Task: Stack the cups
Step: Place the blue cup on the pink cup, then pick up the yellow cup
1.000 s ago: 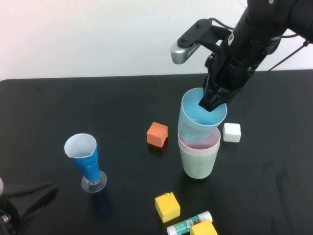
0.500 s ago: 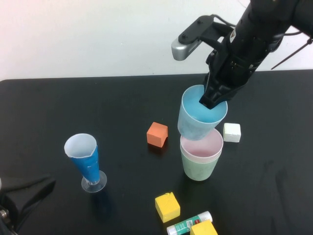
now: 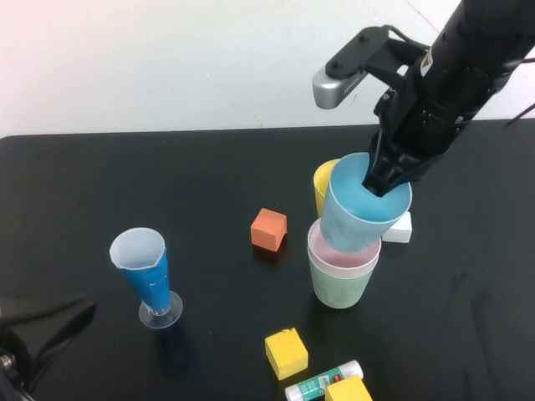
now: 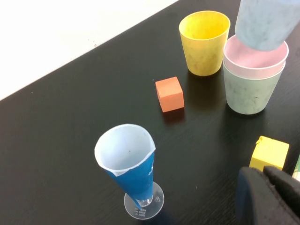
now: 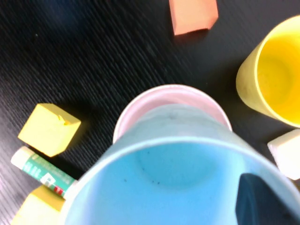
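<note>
The black tabletop (image 3: 125, 184) carries everything, and over its right half the right arm's black gripper (image 3: 380, 177) pinches the far rim of the light blue tapered plastic cup (image 3: 358, 213), one finger inside the mouth and one outside, the jaws closed down to the thickness of the wall. Since a second ago this cup has shifted to the robot's right and tipped, so its base now hangs just above the pale pink plastic cup (image 3: 316, 244) nested inside the pale green plastic cup (image 3: 338, 282); that move has also uncovered the yellow plastic cup (image 3: 323, 182), standing upright just behind the stack. From these views I judge the blue cup is lined up but not yet seated: the right wrist view shows the pink rim (image 5: 140, 105) peeking past the blue wall, roughly concentric, so a straight lowering and release looks like what remains, then the yellow one. The left gripper (image 4: 268, 199) is held high at the near left corner, closed on nothing, well apart from the cups. Smaller bystanders: a tall narrow blue cone-shaped glass with a clear foot (image 3: 149, 271), an orange cube (image 3: 268, 229), a white cube (image 3: 401, 227), two yellow cubes (image 3: 286, 352), and a green-and-white glue stick (image 3: 323, 380).
</note>
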Action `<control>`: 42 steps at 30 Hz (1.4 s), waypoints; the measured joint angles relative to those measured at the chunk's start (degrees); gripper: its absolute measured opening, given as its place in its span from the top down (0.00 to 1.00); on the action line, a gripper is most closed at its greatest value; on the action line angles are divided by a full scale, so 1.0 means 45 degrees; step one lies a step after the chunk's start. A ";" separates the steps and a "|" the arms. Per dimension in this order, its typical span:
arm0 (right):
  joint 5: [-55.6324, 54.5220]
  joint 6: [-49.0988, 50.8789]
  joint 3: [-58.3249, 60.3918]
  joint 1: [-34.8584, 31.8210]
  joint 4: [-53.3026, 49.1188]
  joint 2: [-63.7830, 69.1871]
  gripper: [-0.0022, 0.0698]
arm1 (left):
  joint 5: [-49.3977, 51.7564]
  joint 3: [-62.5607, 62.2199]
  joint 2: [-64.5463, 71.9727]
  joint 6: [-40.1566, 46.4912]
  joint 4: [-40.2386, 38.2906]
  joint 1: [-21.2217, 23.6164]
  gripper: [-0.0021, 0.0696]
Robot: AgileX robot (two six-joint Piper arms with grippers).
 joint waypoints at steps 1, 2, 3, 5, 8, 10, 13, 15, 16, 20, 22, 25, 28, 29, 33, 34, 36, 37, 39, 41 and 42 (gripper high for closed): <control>0.0000 -0.0031 0.0031 0.0000 0.0000 0.0032 0.95 | -0.0024 0.0000 0.0000 0.0000 0.0000 0.0000 0.97; 0.0000 -0.0031 0.0031 0.0000 0.0000 0.0090 0.95 | -0.0054 0.0000 0.0000 0.0000 0.0000 0.0000 0.97; 0.0000 -0.0038 0.0031 0.0000 0.0000 0.0172 0.95 | -0.0082 0.0000 0.0000 0.0000 0.0000 0.0000 0.97; 0.0000 -0.0060 0.0031 0.0000 0.0000 0.0321 0.95 | -0.0082 0.0000 0.0000 0.0000 0.0000 0.0000 0.97; 0.0000 -0.0115 0.0031 0.0000 0.0000 0.0618 0.94 | -0.0082 0.0000 0.0000 0.0000 -0.0026 0.0000 0.97; -0.0022 -0.0168 0.0052 0.0000 0.0000 0.0749 0.91 | -0.0082 0.0000 0.0000 0.0000 -0.0045 0.0000 0.97; -0.0042 -0.0216 0.0052 0.0000 -0.0058 0.0795 0.76 | -0.0082 0.0000 0.0000 0.0000 -0.0045 0.0000 0.97; -0.0112 -0.0157 0.0052 0.0000 -0.0328 0.0795 0.59 | -0.0082 0.0000 0.0000 0.0000 -0.0053 0.0000 0.97; -0.0231 -0.0052 0.0052 0.0009 -0.0522 0.0795 0.52 | -0.0082 0.0021 0.0000 0.0000 -0.0075 0.0000 0.97; -0.1403 0.0817 0.0052 0.0009 -0.1413 0.0795 0.34 | -0.0082 0.0021 0.0000 0.0000 -0.0075 0.0000 0.97; -0.2097 0.1150 0.0052 -0.0107 -0.1715 0.0860 0.32 | -0.0055 0.0021 0.0000 0.0000 -0.0075 0.0000 0.97; -0.3020 0.1611 -0.0044 -0.0407 -0.1801 0.1176 0.30 | 0.0121 0.0021 0.0000 0.0000 -0.0075 0.0000 0.97; -0.3322 0.1998 -0.0332 -0.0669 -0.1801 0.1884 0.30 | 0.0302 0.0021 0.0000 0.0000 -0.0075 0.0000 0.97; -0.3387 0.2105 -0.0427 -0.0786 -0.1801 0.2117 0.30 | 0.0363 0.0021 0.0000 0.0000 -0.0075 0.0000 0.97; -0.3498 0.2438 -0.1016 -0.1027 -0.1801 0.3347 0.30 | 0.0516 0.0021 0.0000 0.0000 -0.0075 0.0000 0.97; -0.3528 0.2512 -0.1191 -0.1032 -0.1882 0.3666 0.30 | 0.0547 0.0021 0.0000 0.0000 -0.0075 0.0000 0.97; -0.3580 0.2675 -0.1485 -0.1052 -0.1970 0.4167 0.30 | 0.0635 0.0021 0.0000 0.0000 -0.0075 0.0000 0.97; -0.3580 0.2699 -0.1676 -0.1052 -0.1970 0.4403 0.31 | 0.0686 0.0021 0.0000 0.0000 -0.0075 0.0000 0.97; -0.3580 0.2699 -0.1937 -0.1052 -0.1970 0.4753 0.39 | 0.0814 0.0021 0.0000 0.0000 -0.0075 0.0000 0.97; -0.3526 0.2661 -0.2101 -0.1052 -0.1914 0.4863 0.61 | 0.0922 0.0021 0.0000 0.0000 -0.0075 0.0000 0.97; -0.3392 0.2628 -0.2205 -0.1052 -0.1882 0.4887 0.73 | 0.0973 0.0021 0.0000 0.0000 -0.0129 0.0000 0.97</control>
